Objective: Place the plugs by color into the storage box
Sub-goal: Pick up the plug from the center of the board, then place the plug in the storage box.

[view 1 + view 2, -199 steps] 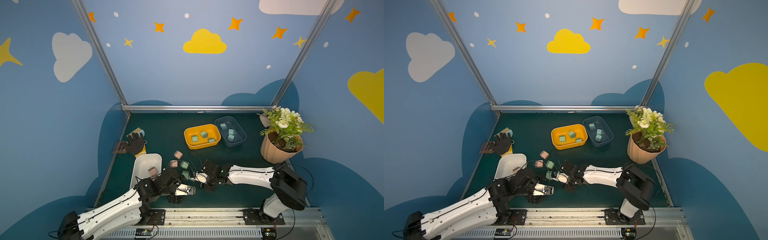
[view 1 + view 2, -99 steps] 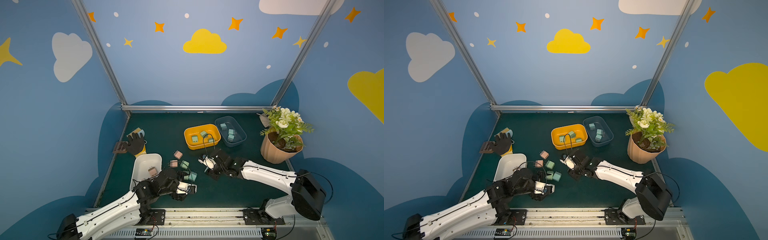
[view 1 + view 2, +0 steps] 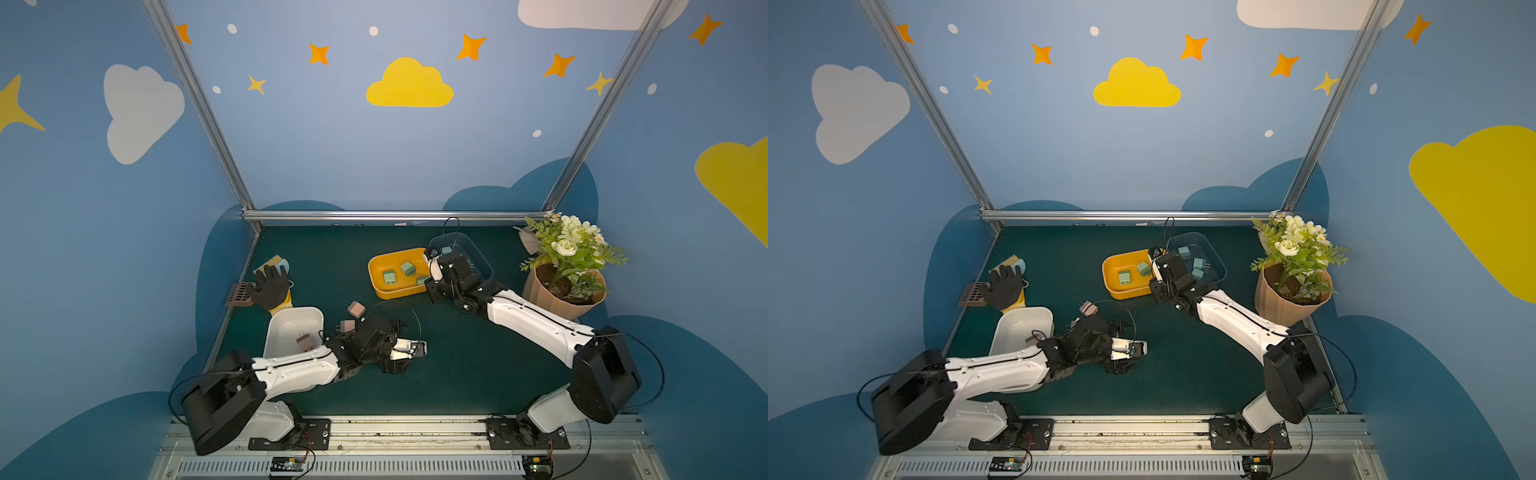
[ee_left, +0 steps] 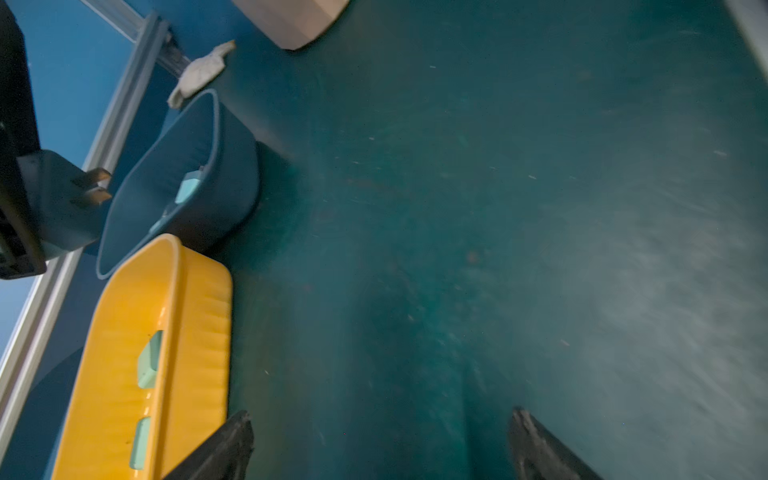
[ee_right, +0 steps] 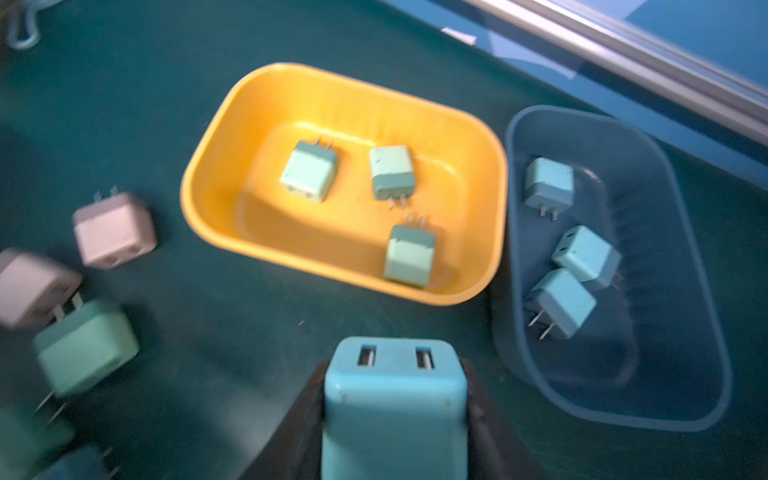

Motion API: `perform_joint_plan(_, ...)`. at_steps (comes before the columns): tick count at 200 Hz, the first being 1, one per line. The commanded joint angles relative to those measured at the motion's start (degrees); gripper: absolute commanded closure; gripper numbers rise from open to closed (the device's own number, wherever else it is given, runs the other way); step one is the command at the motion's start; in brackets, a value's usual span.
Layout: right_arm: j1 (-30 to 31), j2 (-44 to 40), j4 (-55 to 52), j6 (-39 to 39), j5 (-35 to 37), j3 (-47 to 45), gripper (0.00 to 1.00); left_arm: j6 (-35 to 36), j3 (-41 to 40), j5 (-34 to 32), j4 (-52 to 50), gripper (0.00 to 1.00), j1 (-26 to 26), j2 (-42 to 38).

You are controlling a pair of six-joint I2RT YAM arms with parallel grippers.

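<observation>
Blue plug [image 5: 395, 415] is clamped in R fingers [image 5: 484, 415], held over right edge of yellow bin [image 3: 392, 294]. Blue bin [image 5: 665, 386] lies just right, R arm nearest. L fingers [image 4: 232, 449] are spread apart, empty, over counter [image 4: 498, 208].

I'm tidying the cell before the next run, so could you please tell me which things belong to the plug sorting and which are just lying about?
Job: blue plug in the right gripper; green plugs; pink plugs; yellow box; blue box; white box.
Lying about: black glove; brush; brown grate; flower pot; crumpled cloth.
</observation>
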Motion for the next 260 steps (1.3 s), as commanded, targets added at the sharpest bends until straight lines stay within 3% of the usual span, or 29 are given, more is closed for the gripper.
perform_joint_plan(1, -2.5, 3.5, 4.4, 2.1, 6.6, 3.3, 1.00, -2.7, 5.0, -4.2, 9.5, 0.04, 0.6, 4.9)
perform_joint_plan(31, -6.5, 6.6, 6.9, 5.8, 9.7, 4.6, 1.00, -7.6, 7.9, -6.0, 15.9, 0.04, 2.1, 10.1)
perform_joint_plan(62, -12.2, 7.4, 15.3, 11.8, 5.3, 1.4, 1.00, -10.6, 12.6, -3.7, 13.2, 0.05, 2.5, 14.0)
perform_joint_plan(124, -20.2, 10.4, 16.3, 16.2, -3.6, 1.6, 1.00, -16.5, 22.5, 2.3, 9.4, 0.05, 3.6, 20.2)
perform_joint_plan(158, -21.7, 14.3, 18.6, 17.2, -8.7, 3.0, 1.00, -20.5, 27.1, 2.8, 9.5, 0.07, 3.9, 24.7)
perform_joint_plan(208, -22.8, 19.9, 17.6, 18.0, -14.3, 6.7, 0.97, -20.1, 28.1, 2.8, 10.9, 0.07, 3.9, 26.1)
perform_joint_plan(260, -22.0, 22.8, 14.9, 18.4, -13.7, 9.6, 0.90, -21.3, 25.3, -0.3, 17.6, 0.07, 4.3, 26.9)
